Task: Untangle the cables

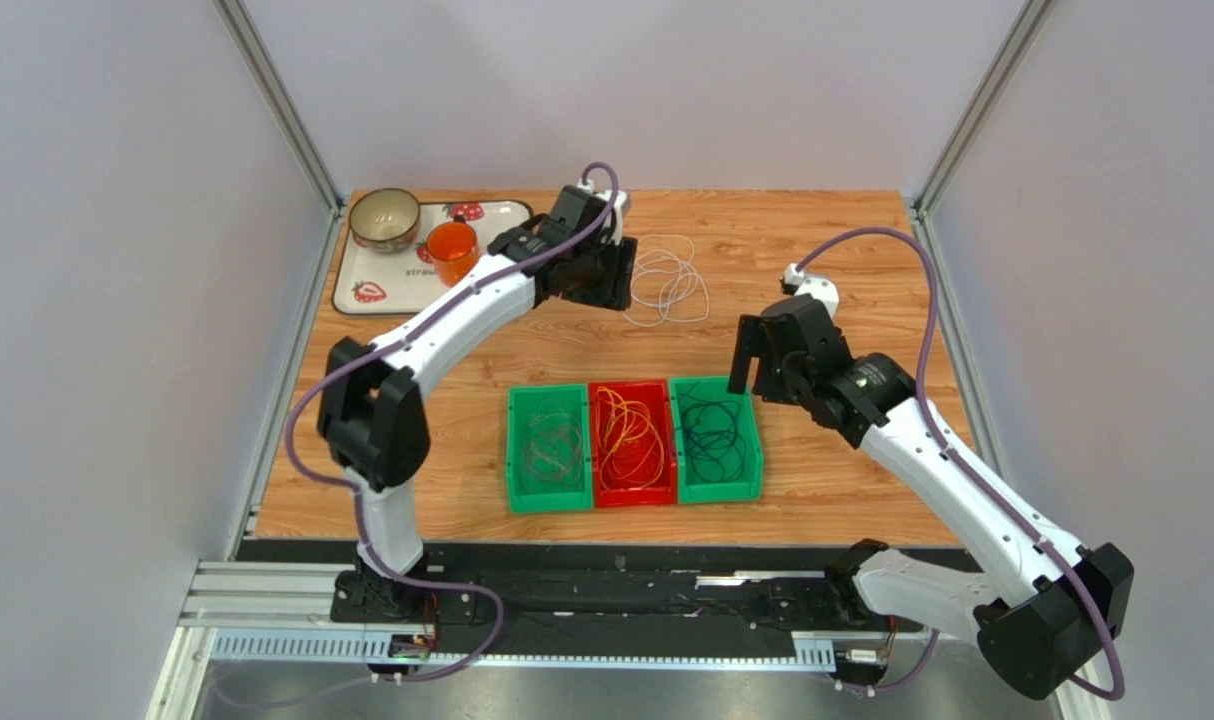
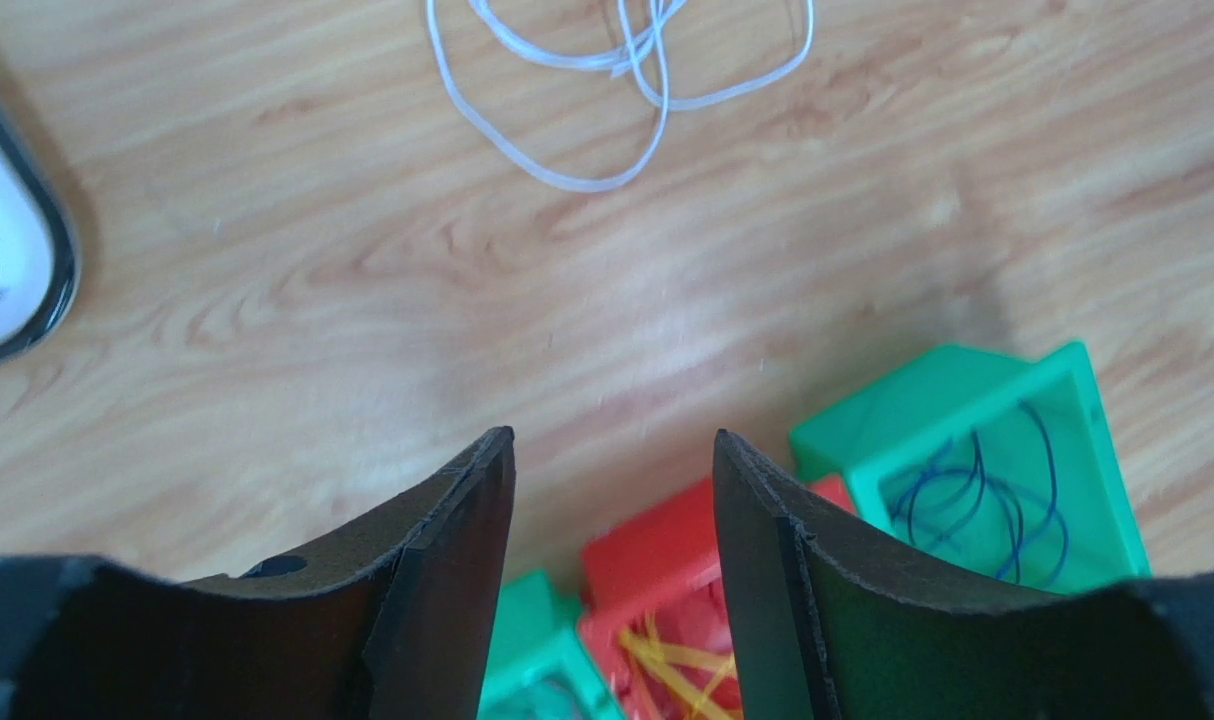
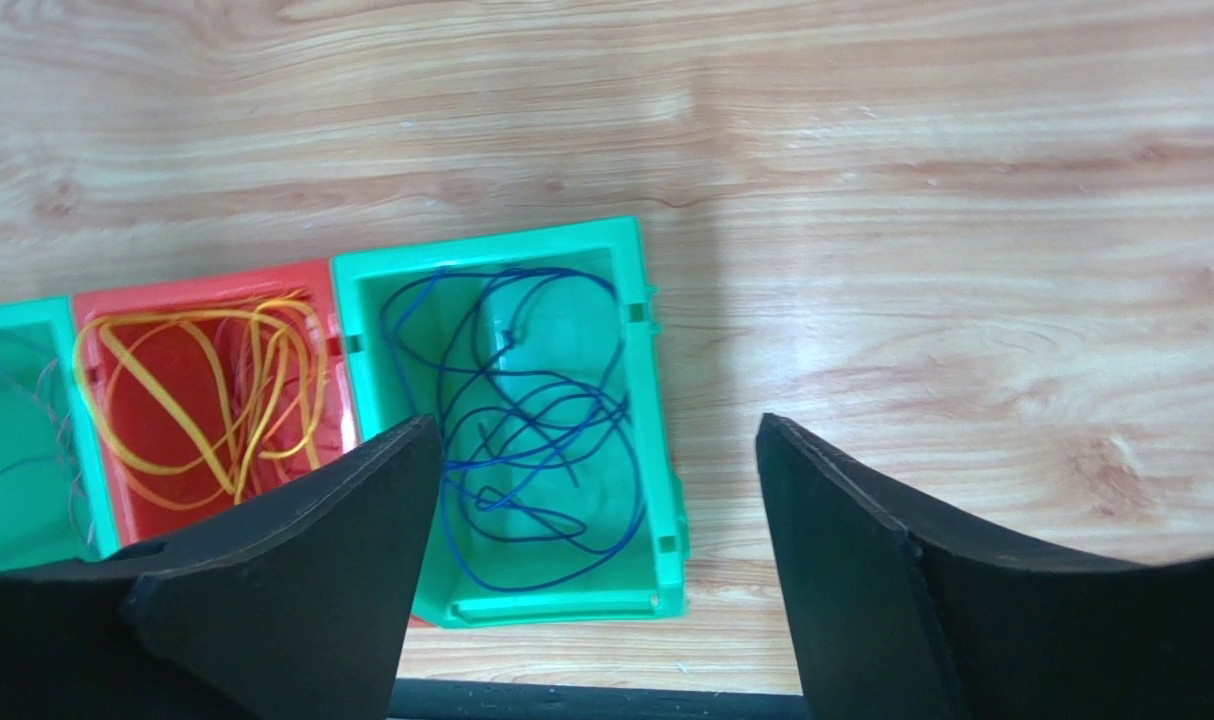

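Now left tool (image 2: 613, 450) hovers over the counter (image 2: 343, 300), jaws partly apart, nothing between them, near the white cable loops (image 2: 613, 90) lying loose on the wood. Right tool (image 3: 598, 435) gapes wide, empty, above the right green bin (image 3: 661, 435) holding dark blue cables (image 3: 538, 435). Orange cables (image 3: 208, 390) sit in the red bin (image 3: 193, 288), grey cables (image 1: 547, 447) in the left green bin (image 1: 514, 450).
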`<state>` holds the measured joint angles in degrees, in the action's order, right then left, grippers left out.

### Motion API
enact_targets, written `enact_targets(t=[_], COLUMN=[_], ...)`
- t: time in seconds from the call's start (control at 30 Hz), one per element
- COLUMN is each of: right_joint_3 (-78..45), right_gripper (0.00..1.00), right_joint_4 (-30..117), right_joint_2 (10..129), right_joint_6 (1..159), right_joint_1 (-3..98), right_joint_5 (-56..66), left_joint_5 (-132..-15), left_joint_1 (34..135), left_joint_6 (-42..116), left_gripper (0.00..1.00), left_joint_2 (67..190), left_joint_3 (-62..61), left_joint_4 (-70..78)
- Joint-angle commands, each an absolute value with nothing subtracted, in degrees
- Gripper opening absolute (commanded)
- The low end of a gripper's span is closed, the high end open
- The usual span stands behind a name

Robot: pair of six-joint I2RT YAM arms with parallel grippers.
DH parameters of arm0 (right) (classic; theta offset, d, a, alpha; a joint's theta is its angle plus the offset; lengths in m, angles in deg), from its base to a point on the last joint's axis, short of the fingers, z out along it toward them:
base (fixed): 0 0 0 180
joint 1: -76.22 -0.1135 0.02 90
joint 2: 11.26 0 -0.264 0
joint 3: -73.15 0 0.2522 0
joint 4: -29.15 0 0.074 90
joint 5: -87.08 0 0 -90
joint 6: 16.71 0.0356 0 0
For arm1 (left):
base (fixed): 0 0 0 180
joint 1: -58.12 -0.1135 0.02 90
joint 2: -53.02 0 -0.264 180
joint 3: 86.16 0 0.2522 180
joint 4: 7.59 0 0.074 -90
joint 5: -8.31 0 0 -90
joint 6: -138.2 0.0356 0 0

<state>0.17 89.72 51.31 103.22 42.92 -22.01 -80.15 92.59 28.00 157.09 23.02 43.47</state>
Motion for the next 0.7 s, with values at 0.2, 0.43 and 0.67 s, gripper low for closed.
enact_targets(t=[0.2, 0.43, 0.67], right_joint_3=[3.7, 3.6, 3.9], right_gripper=[0.90, 0.89, 0.88], right_joint_4=[88.0, 88.2, 87.1], right_joint_2=[44.7, 43.9, 44.9], right_joint_6=[101.2, 101.3, 101.0], right_joint_1=[49.7, 50.5, 50.5], right_joint_5=[-19.5, -16.3, -14.4], left_joint_5=[-74.8, -71.4, -65.8], left_joint_1=[92.5, 90.6, 89.0], left_joint_6=[28.5, 24.7, 16.4], left_gripper=[0.62, 0.60, 0.57], left_joint_2=[181.0, 191.6, 194.8], left_joint_3=[50.3, 61.3, 59.4], left_joint_4=[41.8, 43.1, 37.3])
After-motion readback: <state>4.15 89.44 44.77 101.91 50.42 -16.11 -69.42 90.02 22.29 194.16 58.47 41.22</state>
